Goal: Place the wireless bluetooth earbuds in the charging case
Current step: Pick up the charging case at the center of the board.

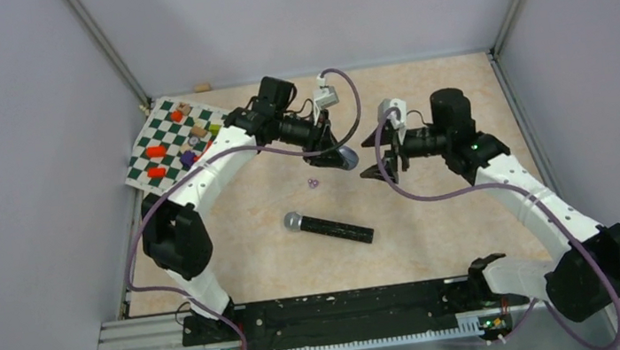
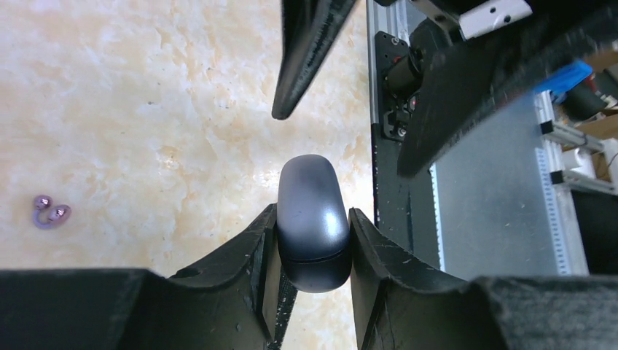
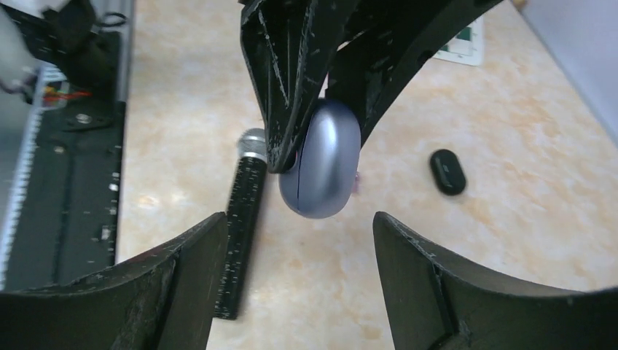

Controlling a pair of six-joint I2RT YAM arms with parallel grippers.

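Note:
My left gripper (image 1: 340, 155) (image 2: 313, 219) is shut on a closed grey-purple charging case (image 1: 347, 159) (image 2: 313, 219) and holds it above the table. The case also shows in the right wrist view (image 3: 321, 157), between the left fingers. My right gripper (image 1: 378, 156) (image 3: 299, 233) is open and empty, facing the case from the right, a short way off. Two purple earbuds (image 1: 314, 182) (image 2: 49, 212) lie together on the table, below and left of the case. A small black oval case (image 3: 447, 171) lies on the table beyond. The black earbuds are not in view.
A black microphone (image 1: 331, 228) (image 3: 244, 219) with a grey head lies on the table in front of the grippers. A green-and-white chequered board (image 1: 162, 148) with several small coloured blocks sits at the back left. Walls close in the table on three sides.

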